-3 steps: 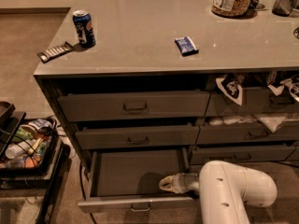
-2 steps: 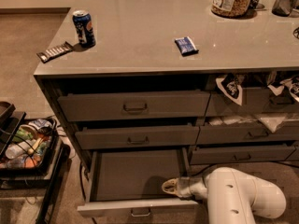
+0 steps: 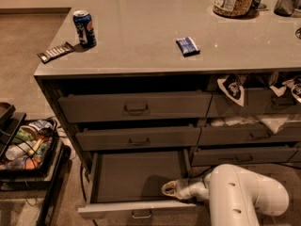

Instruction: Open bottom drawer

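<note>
My pincer is a small cream-coloured tip with a rounded, slightly yellowed end, lying low over the right front corner of the bottom drawer. Just to its right it joins my wrist, a slim pale grey-white piece that looks stepped in short segments. Further right of the pincer the wrist widens into my arm shell, a big, smooth white casing shaped like a fat capsule with soft rounded ends. A few small dark round dots, screws or holes, I cannot tell which, mark its side.
</note>
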### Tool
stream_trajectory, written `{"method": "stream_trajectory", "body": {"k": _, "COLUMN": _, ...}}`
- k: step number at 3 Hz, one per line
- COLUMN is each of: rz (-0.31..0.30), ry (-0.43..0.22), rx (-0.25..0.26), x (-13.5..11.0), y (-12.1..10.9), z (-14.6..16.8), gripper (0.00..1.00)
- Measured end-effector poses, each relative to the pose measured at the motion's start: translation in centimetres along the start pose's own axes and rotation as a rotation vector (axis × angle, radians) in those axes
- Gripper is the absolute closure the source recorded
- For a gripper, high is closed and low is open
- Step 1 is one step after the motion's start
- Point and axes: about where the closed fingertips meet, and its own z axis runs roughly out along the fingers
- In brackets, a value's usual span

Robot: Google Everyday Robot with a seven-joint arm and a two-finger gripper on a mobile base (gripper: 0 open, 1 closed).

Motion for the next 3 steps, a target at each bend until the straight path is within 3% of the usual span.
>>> {"method": "stream_trajectory", "body": {"k": 2, "rz": -0.093, "ry": 0.02, "rx": -0.018, "x": -4.2, "y": 0.9, "z": -1.4, "gripper": 1.0}}
{"method": "stream_trajectory", "body": {"k": 3, "rz": -0.111, "ry": 0.024, "rx": 0.026, "x": -5.1, "y": 1.5, "z": -3.5, "gripper": 1.0}}
